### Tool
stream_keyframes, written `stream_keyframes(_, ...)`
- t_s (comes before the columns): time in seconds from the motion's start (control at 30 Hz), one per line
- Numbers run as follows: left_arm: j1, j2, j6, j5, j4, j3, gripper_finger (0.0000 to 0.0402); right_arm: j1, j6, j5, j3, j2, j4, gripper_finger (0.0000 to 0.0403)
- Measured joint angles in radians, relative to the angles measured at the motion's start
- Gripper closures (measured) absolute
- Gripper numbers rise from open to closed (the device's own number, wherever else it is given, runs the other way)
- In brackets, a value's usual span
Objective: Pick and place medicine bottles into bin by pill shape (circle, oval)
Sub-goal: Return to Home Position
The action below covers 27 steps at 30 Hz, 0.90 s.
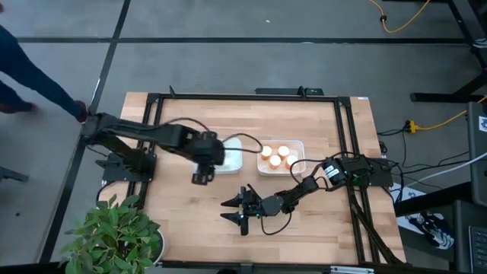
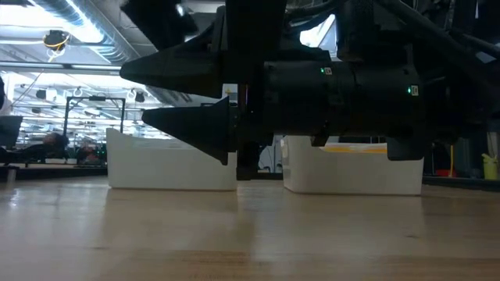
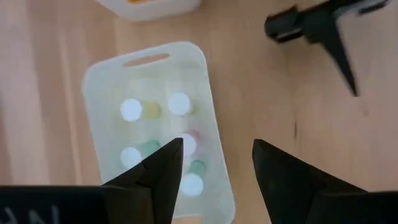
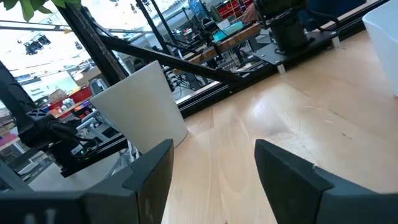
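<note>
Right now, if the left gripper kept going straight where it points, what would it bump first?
Probably the rim of the white bin, or the wooden table right beside it. The open left gripper points down over that edge, with small bottles just inside. Depth is unclear.

Left gripper [image 3: 216, 143] hangs over the white bin [image 3: 93, 124], fingers spread wide, nothing between them. Five little white-capped bottles [image 3: 130, 110] stand inside it. A second bin [image 3: 149, 7] sits just beyond, and the right arm [image 3: 297, 26] is over the wooden table [image 3: 273, 87] nearby.
</note>
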Motion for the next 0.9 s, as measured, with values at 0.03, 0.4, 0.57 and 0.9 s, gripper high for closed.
stream_keyframes(0.03,-0.006,-0.033,-0.007,-0.003,0.000,-0.007,0.0216,0.000,0.000,-0.001,0.000,0.000,0.000,0.0176)
stream_keyframes(0.4,-0.011,-0.597,-0.136,-0.022,0.310,-0.381,0.0216,0.000,0.002,-0.017,0.000,0.000,0.000,0.0176)
stream_keyframes(0.57,-0.003,-0.830,-0.196,-0.072,0.497,-0.645,0.0216,0.000,0.002,-0.018,0.000,0.000,0.000,0.0176)
stream_keyframes(0.9,-0.003,-1.201,-0.181,-0.089,0.974,-1.108,0.0216,0.000,0.003,-0.039,0.000,0.000,-0.008,0.0176)
